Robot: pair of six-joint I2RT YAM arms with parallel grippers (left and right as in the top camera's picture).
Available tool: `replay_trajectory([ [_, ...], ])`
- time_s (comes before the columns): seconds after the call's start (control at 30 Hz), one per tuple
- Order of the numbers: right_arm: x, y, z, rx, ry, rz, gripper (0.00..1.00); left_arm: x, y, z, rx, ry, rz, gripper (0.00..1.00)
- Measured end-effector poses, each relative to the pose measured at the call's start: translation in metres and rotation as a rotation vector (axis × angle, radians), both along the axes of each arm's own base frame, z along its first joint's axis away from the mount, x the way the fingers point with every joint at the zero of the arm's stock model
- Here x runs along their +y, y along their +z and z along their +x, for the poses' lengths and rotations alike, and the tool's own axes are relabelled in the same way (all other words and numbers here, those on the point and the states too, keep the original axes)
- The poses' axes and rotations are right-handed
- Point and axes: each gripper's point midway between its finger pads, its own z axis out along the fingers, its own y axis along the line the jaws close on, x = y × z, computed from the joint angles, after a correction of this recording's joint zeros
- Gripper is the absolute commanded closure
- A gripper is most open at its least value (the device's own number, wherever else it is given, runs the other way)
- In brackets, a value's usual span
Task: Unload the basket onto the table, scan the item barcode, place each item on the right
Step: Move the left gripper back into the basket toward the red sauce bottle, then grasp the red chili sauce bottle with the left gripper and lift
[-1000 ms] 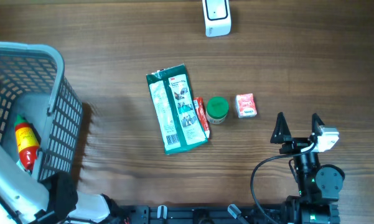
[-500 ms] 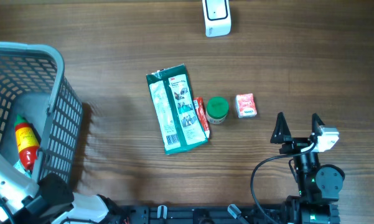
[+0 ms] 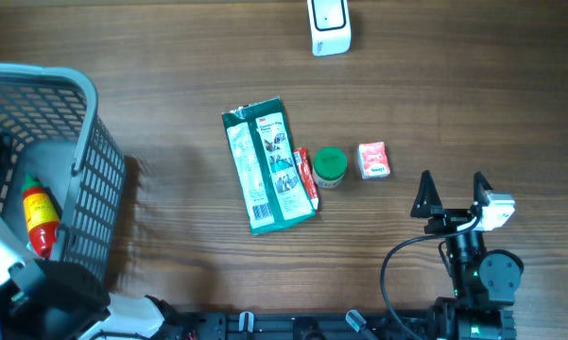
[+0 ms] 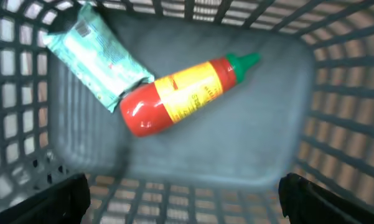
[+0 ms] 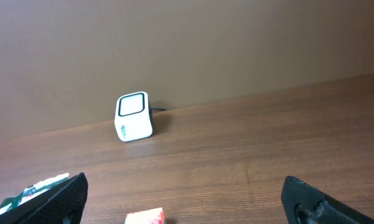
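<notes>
currently the left gripper [image 4: 185, 202] is hanging over the basket [image 4: 336, 74], its jaws spread wide and gripping nothing. directly beneath it, on the basket floor, a red and yellow bottle [image 4: 180, 96] with a green cap is lying on its side, its base touching a teal packet [image 4: 93, 53] lying just beyond it. the right gripper [image 5: 187, 200] is also gaping fully and carrying nothing, hovering low over the table [image 5: 267, 149]. well ahead of it and a little to its left, the white scanner [image 5: 134, 116] is standing upright. near the same gripper, off to its left, a green bag [image 3: 267, 165], a green-lidded jar [image 3: 329, 166] and a small red box [image 3: 373, 160] are lying in a row. judging from this, the scan is not yet starting: no item is being held or shown to the scanner. picking one up, probably from the basket, carrying it across and turning its barcode toward the scanner are all remaining. which item is being targeted cannot be told.
</notes>
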Motion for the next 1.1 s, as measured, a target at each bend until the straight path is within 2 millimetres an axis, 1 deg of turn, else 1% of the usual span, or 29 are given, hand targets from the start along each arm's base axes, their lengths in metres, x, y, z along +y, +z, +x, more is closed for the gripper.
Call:
replay_trajectory([
  [0.17,0.000,0.000,0.000,0.000,0.000,0.000,0.00,0.008,-0.057,0.000,0.071,-0.105,0.007,0.00],
  [0.23,0.000,0.000,0.000,0.000,0.000,0.000,0.01,0.014,-0.077,0.004,0.072,-0.154,0.030,0.00],
  [0.33,0.000,0.000,0.000,0.000,0.000,0.000,0.00,0.021,-0.101,0.011,0.075,-0.259,0.068,0.00],
  [0.47,0.000,0.000,0.000,0.000,0.000,0.000,0.00,0.025,-0.133,0.011,0.086,-0.358,0.105,0.00],
  [0.6,0.000,0.000,0.000,0.000,0.000,0.000,0.00,0.025,-0.162,-0.005,0.111,-0.373,0.102,0.01],
  [0.63,0.000,0.000,0.000,0.000,0.000,0.000,0.00,0.024,-0.170,-0.011,0.118,-0.367,0.096,0.10],
  [0.67,0.000,0.000,0.000,0.000,0.000,0.000,0.00,0.023,-0.174,-0.015,0.124,-0.364,0.089,0.16],
  [0.7,0.000,0.000,0.000,0.000,0.000,0.000,0.00,0.022,-0.178,-0.019,0.128,-0.359,0.082,0.19],
  [0.73,0.000,0.000,0.000,0.000,0.000,0.000,0.00,0.021,-0.180,-0.022,0.129,-0.354,0.076,0.21],
  [0.8,0.000,0.000,0.000,0.000,0.000,0.000,0.00,0.021,-0.181,-0.024,0.124,-0.356,0.064,0.22],
  [0.97,0.000,0.000,0.000,0.000,0.000,0.000,0.00,0.010,-0.185,-0.016,0.047,-0.358,0.001,0.37],
  [1.03,0.000,0.000,0.000,0.000,0.000,0.000,0.00,0.005,-0.186,-0.013,0.025,-0.363,-0.021,0.38],
  [1.1,0.000,0.000,0.000,0.000,0.000,0.000,0.00,0.000,-0.185,-0.012,0.011,-0.368,-0.046,0.43],
])
